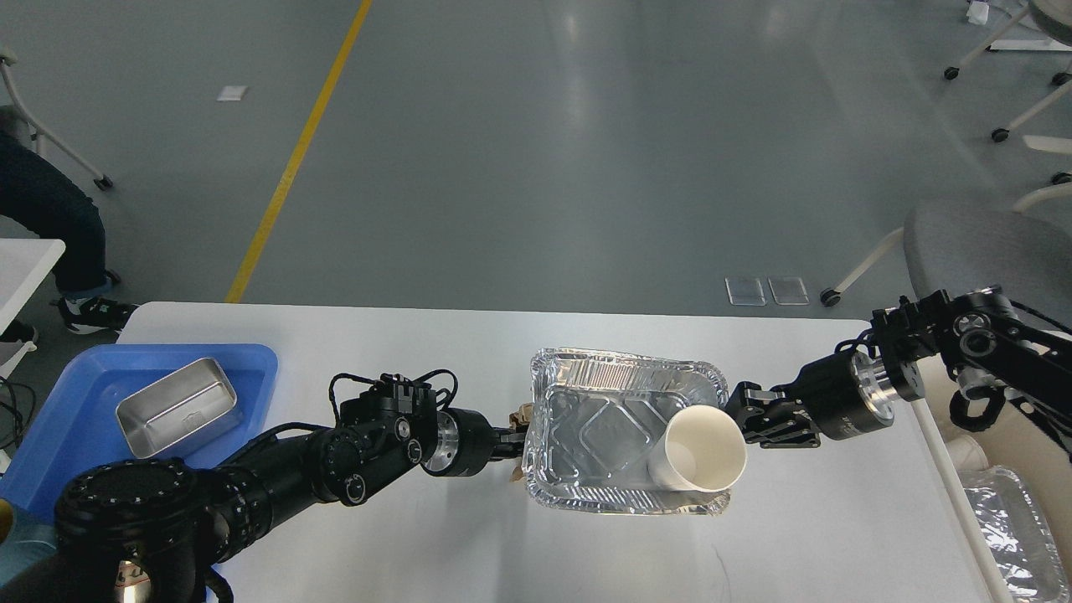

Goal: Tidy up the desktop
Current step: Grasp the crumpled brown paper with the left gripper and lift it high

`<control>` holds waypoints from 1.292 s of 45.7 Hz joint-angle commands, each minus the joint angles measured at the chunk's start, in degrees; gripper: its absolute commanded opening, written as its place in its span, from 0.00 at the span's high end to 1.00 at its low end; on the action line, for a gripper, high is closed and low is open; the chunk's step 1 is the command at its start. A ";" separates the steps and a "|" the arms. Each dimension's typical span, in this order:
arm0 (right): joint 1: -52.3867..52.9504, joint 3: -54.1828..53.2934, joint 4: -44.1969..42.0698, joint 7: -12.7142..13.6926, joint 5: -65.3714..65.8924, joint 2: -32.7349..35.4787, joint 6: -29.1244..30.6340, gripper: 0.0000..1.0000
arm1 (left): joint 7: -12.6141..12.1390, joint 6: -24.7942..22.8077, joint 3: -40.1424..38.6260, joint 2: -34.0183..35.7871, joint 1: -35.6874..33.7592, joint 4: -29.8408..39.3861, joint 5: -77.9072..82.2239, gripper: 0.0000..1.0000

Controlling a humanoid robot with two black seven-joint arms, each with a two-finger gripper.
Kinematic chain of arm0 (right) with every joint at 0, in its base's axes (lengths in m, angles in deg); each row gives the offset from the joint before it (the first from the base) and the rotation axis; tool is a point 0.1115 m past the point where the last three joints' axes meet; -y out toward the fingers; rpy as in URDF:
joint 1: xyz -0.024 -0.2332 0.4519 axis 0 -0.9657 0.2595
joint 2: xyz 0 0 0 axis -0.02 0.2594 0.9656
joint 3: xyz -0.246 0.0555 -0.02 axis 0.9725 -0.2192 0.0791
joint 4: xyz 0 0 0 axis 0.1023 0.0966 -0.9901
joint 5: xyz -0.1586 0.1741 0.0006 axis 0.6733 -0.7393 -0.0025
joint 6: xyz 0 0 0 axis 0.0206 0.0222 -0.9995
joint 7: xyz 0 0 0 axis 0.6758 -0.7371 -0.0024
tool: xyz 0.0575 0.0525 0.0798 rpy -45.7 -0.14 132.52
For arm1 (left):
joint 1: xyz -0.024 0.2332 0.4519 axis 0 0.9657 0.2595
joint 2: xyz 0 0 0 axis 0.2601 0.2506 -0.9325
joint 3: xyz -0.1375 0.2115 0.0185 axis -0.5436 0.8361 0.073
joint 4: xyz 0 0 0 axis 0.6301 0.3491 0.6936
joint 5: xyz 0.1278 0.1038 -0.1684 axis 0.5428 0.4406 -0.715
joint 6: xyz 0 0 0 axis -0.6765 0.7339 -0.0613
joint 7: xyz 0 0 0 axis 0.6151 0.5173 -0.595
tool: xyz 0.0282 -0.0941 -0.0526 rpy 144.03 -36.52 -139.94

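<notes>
Desktop: your white desktop (419,553) fills the lower part of the head view, with its rounded far corners near the grey floor.
Foil tray: a crinkled foil tray (586,435) sits near the middle of the desktop, between your two arms, lifted off the surface.
Paper cup: a white paper cup (699,461) leans in the tray's near right corner, mouth tipped toward you.
Left gripper: your left gripper (512,435) reaches under the tray's left rim. Its tips are hidden behind the foil and a scrap of brown paper (521,414), so you cannot tell whether the fingers are apart or together.
Right gripper: your right gripper (735,409) reaches the tray's right rim, just behind the cup. The fingers run dark into the foil edge, so you cannot tell whether they are clamped on it.
Blue tray: a blue plastic tray (63,419) lies at the desktop's left end, well apart from the foil tray.
Steel tin: a small rectangular steel tin (177,407) sits inside the blue tray, turned at an angle.
Right edge: a second piece of foil (1009,523) shows beyond the desktop's right edge.
</notes>
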 commanded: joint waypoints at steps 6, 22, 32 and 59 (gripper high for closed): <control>0.00 0.00 -0.07 0.01 0.00 0.00 -0.06 1.00 | 0.09 -2.06 0.00 1.33 -1.04 0.34 0.01 1.00; 0.00 0.09 -0.07 0.01 0.00 -0.44 0.03 1.00 | 4.39 -7.78 -0.97 18.99 -4.82 5.08 -0.35 1.00; -0.17 0.18 -0.16 0.01 0.09 -0.70 0.03 1.00 | 5.98 -10.41 -4.74 30.60 -8.42 8.07 -1.93 1.00; 0.62 1.06 -0.86 0.09 -0.09 -8.78 0.21 1.00 | 5.54 -22.81 -12.13 41.85 -27.58 8.16 -3.16 0.99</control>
